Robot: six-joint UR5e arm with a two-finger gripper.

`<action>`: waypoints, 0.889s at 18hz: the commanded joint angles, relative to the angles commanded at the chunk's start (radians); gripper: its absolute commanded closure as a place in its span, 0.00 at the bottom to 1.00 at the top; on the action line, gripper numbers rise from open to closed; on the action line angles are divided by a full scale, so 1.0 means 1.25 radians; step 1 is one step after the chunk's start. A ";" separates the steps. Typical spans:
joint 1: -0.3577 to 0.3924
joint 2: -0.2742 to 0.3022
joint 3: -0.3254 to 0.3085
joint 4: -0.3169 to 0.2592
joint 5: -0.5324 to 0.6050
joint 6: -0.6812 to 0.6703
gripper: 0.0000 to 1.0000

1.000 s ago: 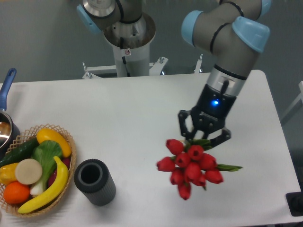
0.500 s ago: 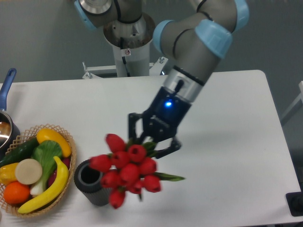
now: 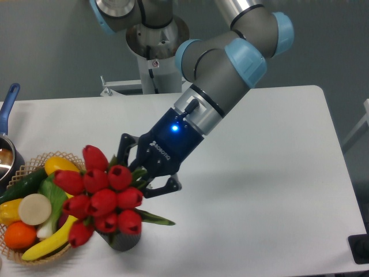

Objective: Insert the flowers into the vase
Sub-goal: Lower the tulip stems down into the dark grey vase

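Note:
The flowers (image 3: 101, 196), a bunch of red tulip buds with green leaves, are held in the air at the lower left. My gripper (image 3: 141, 173) is shut on their stems, just right of the buds. The buds hang over the vase (image 3: 124, 239), a dark grey ribbed cylinder of which only the lower part shows beneath them; its mouth is hidden. The stems' lower ends are hidden behind the gripper and the buds.
A woven basket (image 3: 78, 164) with toy fruit and vegetables stands at the left, touching distance from the vase, partly covered by the buds. A pot with a blue handle (image 3: 7, 109) is at the far left edge. The arm's base stands at the back.
The gripper has carried the flowers from the right side of the table leftward to above the vase, which the buds now cover. The arm has swung left with it.

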 joint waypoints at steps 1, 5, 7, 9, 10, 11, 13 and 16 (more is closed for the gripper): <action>0.000 -0.006 0.002 0.004 -0.022 0.000 1.00; 0.000 -0.038 0.017 0.005 -0.109 0.001 1.00; 0.004 -0.054 0.026 0.009 -0.162 0.032 1.00; 0.002 -0.072 0.031 0.009 -0.203 0.066 1.00; -0.001 -0.082 0.031 0.009 -0.206 0.076 1.00; -0.005 -0.091 0.032 0.009 -0.210 0.085 1.00; -0.005 -0.099 0.042 0.009 -0.227 0.087 1.00; -0.005 -0.118 0.065 0.009 -0.235 0.087 1.00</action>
